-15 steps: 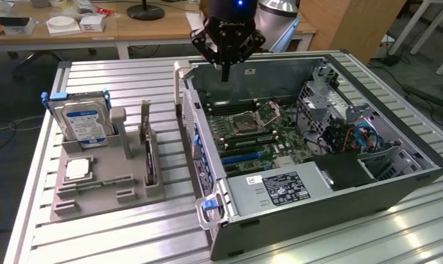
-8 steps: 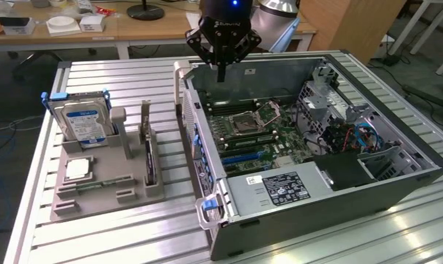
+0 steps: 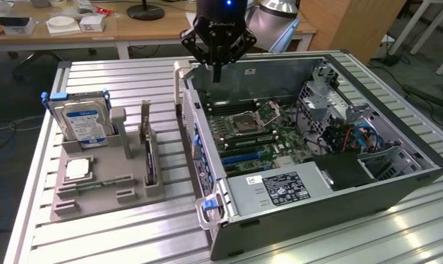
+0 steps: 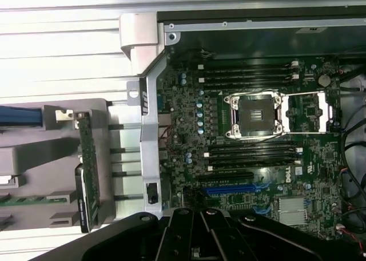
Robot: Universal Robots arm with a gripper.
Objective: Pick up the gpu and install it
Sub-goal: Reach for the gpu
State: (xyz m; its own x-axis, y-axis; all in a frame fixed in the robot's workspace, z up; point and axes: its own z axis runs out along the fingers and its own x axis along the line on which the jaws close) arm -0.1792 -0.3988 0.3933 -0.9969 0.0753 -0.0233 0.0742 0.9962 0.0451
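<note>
The gpu point(image 3: 149, 159) is stood on its thin edge in a slot of the gray holder point(image 3: 108, 176). It is kept outside the computer case point(image 3: 331, 206), near the case's long side wall. Its long side is lined up with that wall. Its silvery bracket end is turned away from the case's blue handle point(image 3: 206, 212).

A strip of bare bench point(image 3: 133, 236) is left between the holder and the case wall, and the space over the card is open. The hard drive point(image 3: 78, 118) is stood farther from the case than the gpu.

The end effector point(image 3: 215, 74) is hung over the case, partway along and just inside the wall. Its fingers are pressed together and nothing is held. The gpu is found lower down and well apart from it.
</note>
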